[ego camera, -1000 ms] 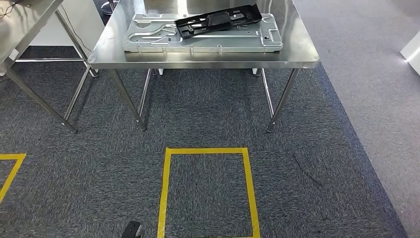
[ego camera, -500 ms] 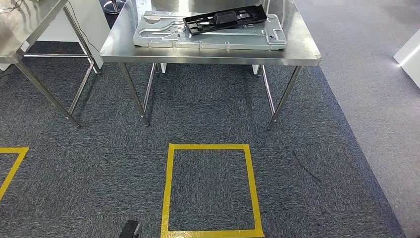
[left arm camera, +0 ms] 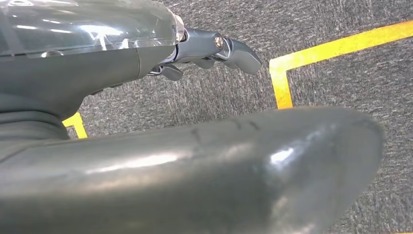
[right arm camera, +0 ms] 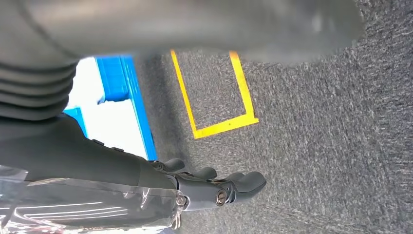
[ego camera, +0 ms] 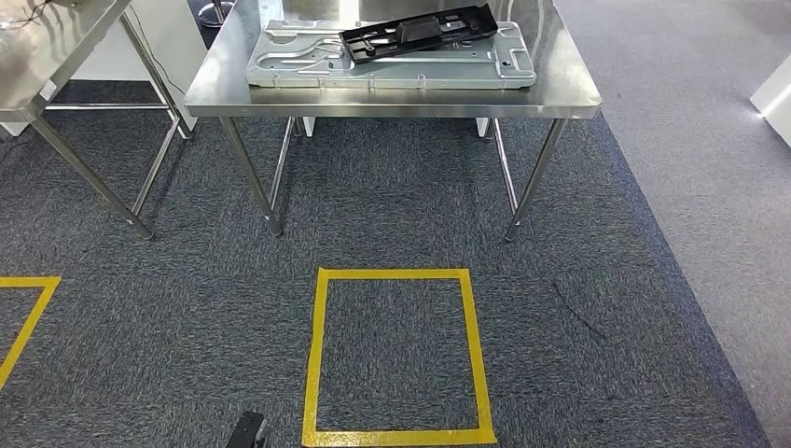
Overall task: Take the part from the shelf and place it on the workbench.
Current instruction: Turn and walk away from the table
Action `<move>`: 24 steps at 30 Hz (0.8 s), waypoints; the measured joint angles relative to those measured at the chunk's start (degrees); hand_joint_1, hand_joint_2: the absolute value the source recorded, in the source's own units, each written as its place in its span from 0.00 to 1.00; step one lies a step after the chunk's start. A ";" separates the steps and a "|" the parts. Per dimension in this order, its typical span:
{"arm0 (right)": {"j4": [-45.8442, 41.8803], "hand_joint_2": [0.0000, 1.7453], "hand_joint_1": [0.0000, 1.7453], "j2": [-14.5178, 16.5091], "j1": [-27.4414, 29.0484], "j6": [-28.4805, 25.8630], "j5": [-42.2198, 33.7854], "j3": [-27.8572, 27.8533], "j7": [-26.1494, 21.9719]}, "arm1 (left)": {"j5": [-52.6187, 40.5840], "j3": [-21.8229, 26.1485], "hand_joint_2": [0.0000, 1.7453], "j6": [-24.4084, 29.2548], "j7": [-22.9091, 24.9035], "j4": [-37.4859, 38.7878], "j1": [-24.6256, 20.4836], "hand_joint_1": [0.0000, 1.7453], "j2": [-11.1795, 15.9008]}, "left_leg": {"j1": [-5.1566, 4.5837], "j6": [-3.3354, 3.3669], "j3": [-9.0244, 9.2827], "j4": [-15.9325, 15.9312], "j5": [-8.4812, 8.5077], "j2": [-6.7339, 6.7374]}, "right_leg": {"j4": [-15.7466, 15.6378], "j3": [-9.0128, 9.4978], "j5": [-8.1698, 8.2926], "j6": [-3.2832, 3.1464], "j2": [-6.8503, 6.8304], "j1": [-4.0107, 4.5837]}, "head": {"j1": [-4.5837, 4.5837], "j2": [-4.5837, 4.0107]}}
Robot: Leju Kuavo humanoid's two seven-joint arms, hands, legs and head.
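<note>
A: Head view first. Where is the part?

B: A black part [ego camera: 417,31] lies on a grey metal panel [ego camera: 392,58], and the panel lies flat on the steel table [ego camera: 392,98]. The part's long axis runs across the table, side to side, slightly slanted. The panel serves as a tray of sorts, and the black part is the one thing on it. A yellow tape square [ego camera: 396,355] is on the carpet in front of the table, and a second table [ego camera: 56,56] stands to the left of the first.

A: Which way does the part lie from the hands?

B: Ahead and above them, I judge, since both arms hang low toward the floor. I cannot tell which hand is nearer.

A: Left wrist view?

B: The left hand [left arm camera: 204,51] hangs over the carpet by a corner of yellow tape [left arm camera: 282,78]. Its fingers are loosely curled, apart, holding nothing.

A: Right wrist view?

B: The right hand [right arm camera: 214,185] is the same: fingers loosely apart, nothing in them, above the carpet. A blue and white object [right arm camera: 117,107] stands beside a tape corner [right arm camera: 219,124]. No shelf can be made out.
</note>
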 joint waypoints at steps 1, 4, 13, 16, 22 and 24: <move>0.00 0.00 0.00 0.00 0.00 -0.01 0.01 -0.04 0.02 | -0.03 0.00 0.00 -0.01 -0.01 0.00 -0.01 0.00 0.01 | 0.00 -0.04 0.00 0.00 0.03 0.00 | 0.01 0.00 0.02 -0.04 0.00 0.00 | 0.00 0.00; 0.00 0.75 0.00 0.00 0.00 -0.15 0.16 -0.07 0.10 | -0.17 -0.01 0.50 0.06 0.02 0.00 -0.06 0.00 0.01 | 0.02 -0.11 0.00 0.00 0.08 0.00 | 0.03 0.00 0.06 -0.09 0.00 -0.01 | 0.00 0.00; -0.03 1.00 0.00 0.11 0.10 1.61 -1.90 -0.17 -1.60 | -1.13 -1.05 1.00 1.70 3.31 -0.02 0.20 0.00 0.17 | 0.04 -0.11 0.00 0.01 0.13 0.00 | 0.05 0.00 0.13 -0.08 0.00 -0.10 | 0.00 0.00; -0.18 1.00 0.00 0.05 0.47 2.94 -5.03 1.10 -2.40 | 1.24 -3.75 1.00 1.90 4.33 -0.11 0.88 0.00 0.70 | 0.04 -0.11 -0.02 0.02 0.13 0.00 | 0.05 -0.01 0.13 -0.08 0.00 -0.11 | 0.00 0.00; -1.06 1.00 0.00 -0.62 1.56 4.20 -11.77 5.01 -3.97 | 8.52 -9.30 1.00 2.15 5.44 -1.05 2.38 0.00 1.93 | 0.04 -0.11 -0.04 0.03 0.13 0.00 | 0.04 -0.02 0.13 -0.08 0.00 -0.11 | 0.00 0.00; -1.43 1.00 0.00 -0.91 1.99 4.55 -13.95 6.60 -4.49 | 10.93 -11.18 1.00 2.23 5.78 -1.44 2.91 0.00 2.34 | 0.04 -0.11 -0.04 0.03 0.13 0.00 | 0.04 -0.02 0.14 -0.08 -0.01 -0.12 | 0.00 0.00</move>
